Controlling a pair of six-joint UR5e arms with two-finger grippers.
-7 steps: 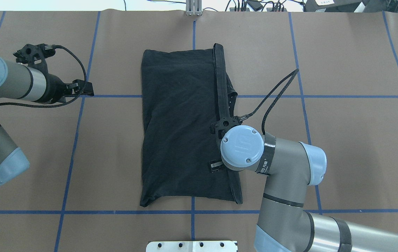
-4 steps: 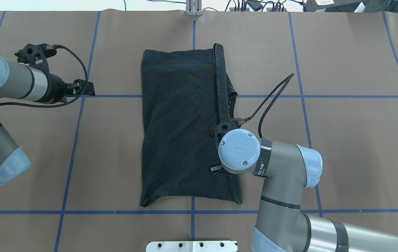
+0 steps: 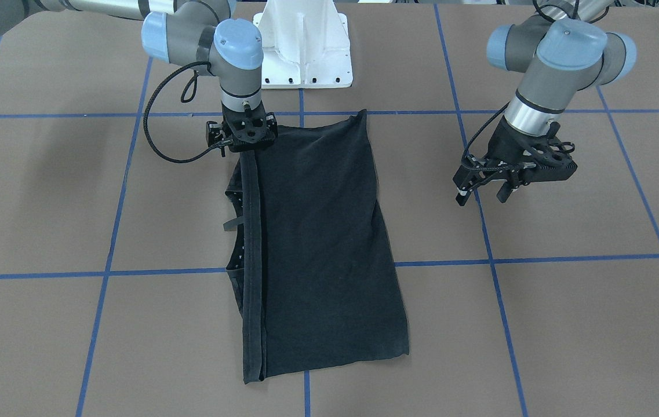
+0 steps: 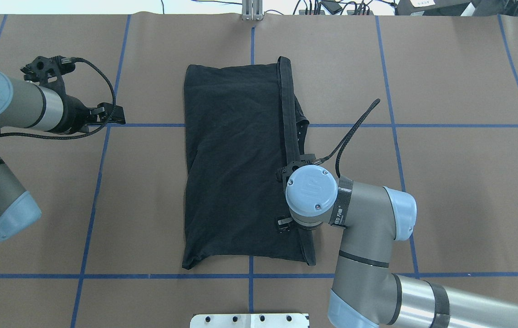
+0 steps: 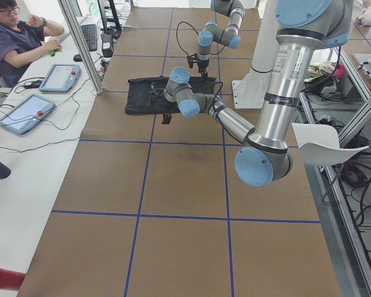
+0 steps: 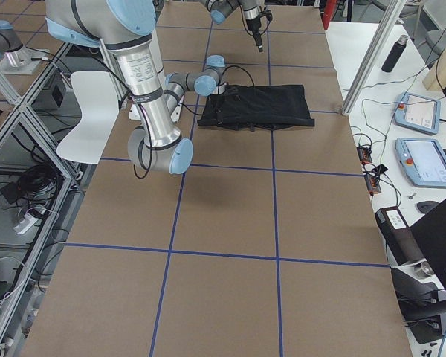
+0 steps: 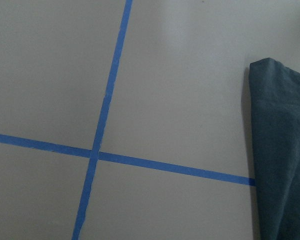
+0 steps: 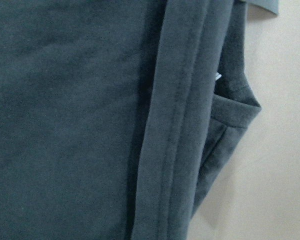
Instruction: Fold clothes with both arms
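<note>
Risk is dragging: the black short-sleeved cotton T-shirt [image 4: 231,173], folded long, lies mid-way across the brown table [image 4: 459,205], my right black two-finger gripper [image 3: 243,139] low over its stitched hem band [image 4: 288,118] (grip hidden, I cannot tell). One-sided pulling could undo the fold, since the left gripper [image 3: 481,194] hangs spread and empty toward the left edge.

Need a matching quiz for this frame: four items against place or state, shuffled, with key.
1. T-shirt
2. left gripper
3. right gripper
4. pedestal base

A. white, on the robot's side
B. above bare table, apart from the shirt
C. black, folded, lying flat
D. at the shirt's hemmed long edge

Pairs: 1-C, 2-B, 3-D, 4-A
</note>
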